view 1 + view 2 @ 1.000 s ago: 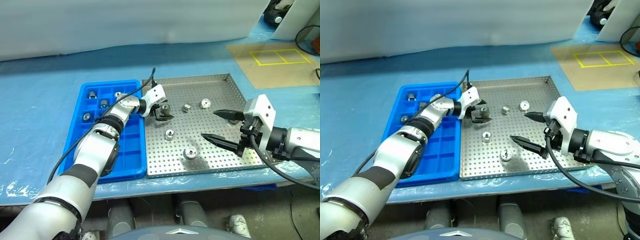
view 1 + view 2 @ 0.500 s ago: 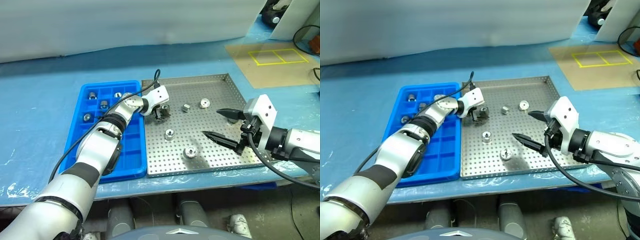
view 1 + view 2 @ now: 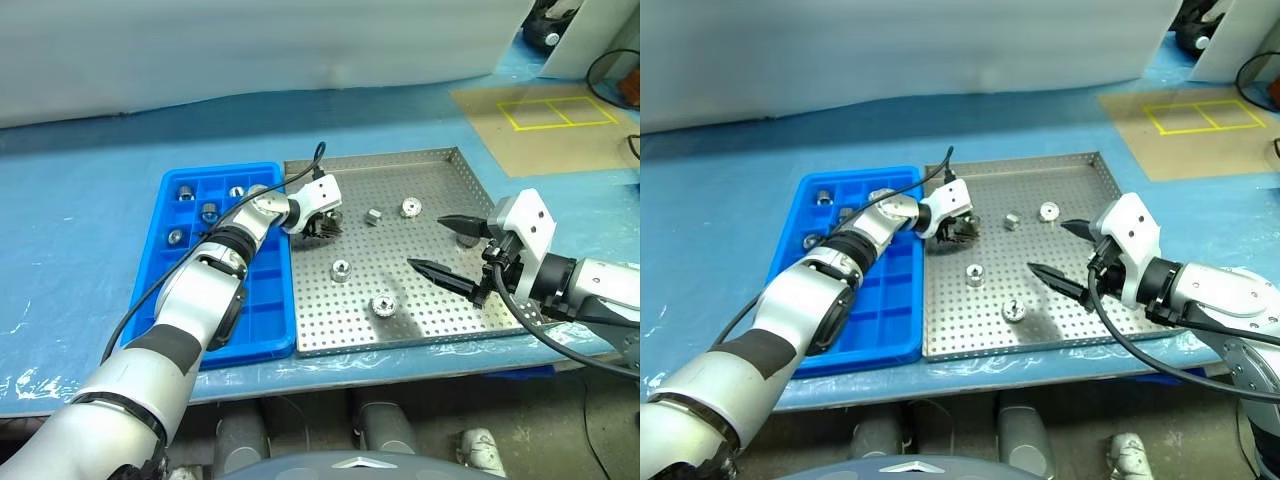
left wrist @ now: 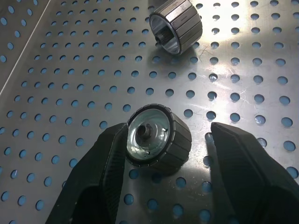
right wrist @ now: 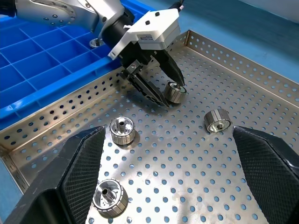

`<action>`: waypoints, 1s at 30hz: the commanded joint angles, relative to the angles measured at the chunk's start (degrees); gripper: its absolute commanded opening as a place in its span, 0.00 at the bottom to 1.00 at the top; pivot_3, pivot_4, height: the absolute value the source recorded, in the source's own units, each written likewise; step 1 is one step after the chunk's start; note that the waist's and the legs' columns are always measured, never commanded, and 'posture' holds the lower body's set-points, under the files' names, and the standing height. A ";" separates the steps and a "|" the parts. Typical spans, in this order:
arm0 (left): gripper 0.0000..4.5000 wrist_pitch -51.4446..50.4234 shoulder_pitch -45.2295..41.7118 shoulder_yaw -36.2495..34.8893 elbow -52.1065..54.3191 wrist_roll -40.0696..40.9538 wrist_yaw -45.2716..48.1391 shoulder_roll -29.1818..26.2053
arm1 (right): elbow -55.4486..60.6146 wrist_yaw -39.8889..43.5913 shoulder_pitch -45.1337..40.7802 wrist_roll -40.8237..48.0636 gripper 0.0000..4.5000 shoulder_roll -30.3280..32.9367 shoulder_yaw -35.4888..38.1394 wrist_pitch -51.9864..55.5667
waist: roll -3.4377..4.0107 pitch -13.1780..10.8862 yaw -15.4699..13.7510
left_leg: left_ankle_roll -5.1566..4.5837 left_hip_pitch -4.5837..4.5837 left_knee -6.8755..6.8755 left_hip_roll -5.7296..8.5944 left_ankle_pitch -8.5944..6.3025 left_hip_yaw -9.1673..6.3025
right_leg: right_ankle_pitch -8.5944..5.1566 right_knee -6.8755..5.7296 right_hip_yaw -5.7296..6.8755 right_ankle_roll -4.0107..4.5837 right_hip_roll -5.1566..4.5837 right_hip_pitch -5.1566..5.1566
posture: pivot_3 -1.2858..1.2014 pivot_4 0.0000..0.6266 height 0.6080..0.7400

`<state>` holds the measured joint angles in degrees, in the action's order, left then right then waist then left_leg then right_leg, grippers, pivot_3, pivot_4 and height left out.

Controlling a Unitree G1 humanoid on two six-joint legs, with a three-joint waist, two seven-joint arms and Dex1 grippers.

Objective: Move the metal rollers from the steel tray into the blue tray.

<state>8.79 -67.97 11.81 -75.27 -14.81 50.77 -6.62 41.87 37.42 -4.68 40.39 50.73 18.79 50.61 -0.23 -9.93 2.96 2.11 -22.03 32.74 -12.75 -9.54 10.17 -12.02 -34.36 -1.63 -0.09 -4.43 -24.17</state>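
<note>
A: Five rollers lie loose on the steel tray [image 3: 430,170], by my count. The front roller [image 3: 381,305] sits nearest, and the right gripper [image 3: 425,243] hangs over the tray's right side, jaws wide apart, holding nothing.

B: Fine, it is clear of the work. What comes next?

A: A second roller [image 3: 340,268], untouched. Beyond it the left gripper [image 3: 327,227] is down on the tray near the left rim, jaws partly apart around the target roller [image 4: 159,140]. That one stands on end, its hole facing the wrist camera.

B: Is it gripped?

A: Not yet, I think. One finger [image 4: 107,158] touches its ribbed side, while the other finger [image 4: 243,158] stands off with bare tray between.

B: Then close gently and evenly. If only one side pushes, a round thing like that will probably slide away.

A: Agreed, and lift only once both fingers bear on it.

B: What lies farther out?

A: A far pair, one [image 3: 372,214] near the target and one [image 3: 410,207] beyond. Leave both alone.

B: Where does it go?

A: Into the blue tray [image 3: 250,330], touching the steel one on the left. Some far cells already hold rollers, so I would pick an empty cell
</note>
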 commanded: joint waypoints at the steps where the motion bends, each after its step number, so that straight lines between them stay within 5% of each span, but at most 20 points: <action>1: 0.53 -0.45 1.42 0.90 -1.47 -1.38 0.52 0.02 | 0.62 -0.09 -1.09 -0.48 1.00 0.75 -0.06 -1.44 | 0.00 0.00 0.25 | 0.00 -0.01 0.01 0.01 0.00 0.00 | -0.01 0.00 0.01 -0.01 0.00 0.00 | 0.26 0.24 1.00; 6: 0.31 -0.87 1.18 -1.23 -1.29 0.68 2.35 0.30 | -0.11 -0.09 -1.73 -1.22 1.00 0.81 -0.79 -1.87 | 0.00 0.00 0.64 | -0.01 -0.07 0.01 0.05 0.00 -0.02 | -0.02 0.04 0.02 -0.04 -0.01 0.00 | 0.26 0.24 1.00; 12: 0.30 1.68 0.64 -2.11 -0.46 1.11 2.68 -0.03 | -0.79 0.19 -2.80 -1.63 1.00 0.67 -1.87 -2.28 | 0.00 0.00 0.81 | -0.08 -0.19 -0.04 0.06 -0.05 -0.03 | -0.02 0.23 0.03 -0.03 -0.03 0.00 | 0.27 0.24 1.00; 18: 0.30 3.44 -1.86 -8.85 4.66 10.06 15.12 -1.71 | -3.62 1.62 -6.51 -2.30 1.00 0.54 -4.82 -3.87 | -0.06 -0.04 0.89 | -0.15 -0.63 -0.11 0.03 -0.08 -0.06 | 0.35 0.55 0.05 0.41 -0.05 -0.21 | 0.29 0.24 1.00; 23: 0.30 -0.31 1.49 -11.77 17.56 17.80 27.46 -6.62 | -8.75 4.11 -12.42 -4.86 1.00 -0.83 -11.01 -7.09 | -0.07 -0.07 0.75 | -0.33 -0.90 -0.37 -0.03 0.04 -0.05 | 0.37 0.60 0.07 0.43 0.01 -0.54 | 0.33 0.24 1.00; 30: 0.30 -13.82 16.71 -12.28 47.55 24.38 29.33 -17.54 | -19.60 9.68 -24.27 -9.12 1.00 -6.94 -20.64 -13.08 | -0.01 -0.12 -0.05 | -0.16 -0.72 -0.58 -0.15 0.14 -0.03 | 0.37 0.48 0.11 0.44 0.04 -0.58 | 0.41 0.24 1.00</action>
<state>-2.29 -52.33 0.45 -34.74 7.15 79.81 -22.74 23.00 45.62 -27.32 32.14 44.36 -0.80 39.94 -0.23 -10.05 2.90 1.99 -22.74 32.16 -12.92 -9.38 10.14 -11.65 -33.92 -1.52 0.35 -4.39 -24.76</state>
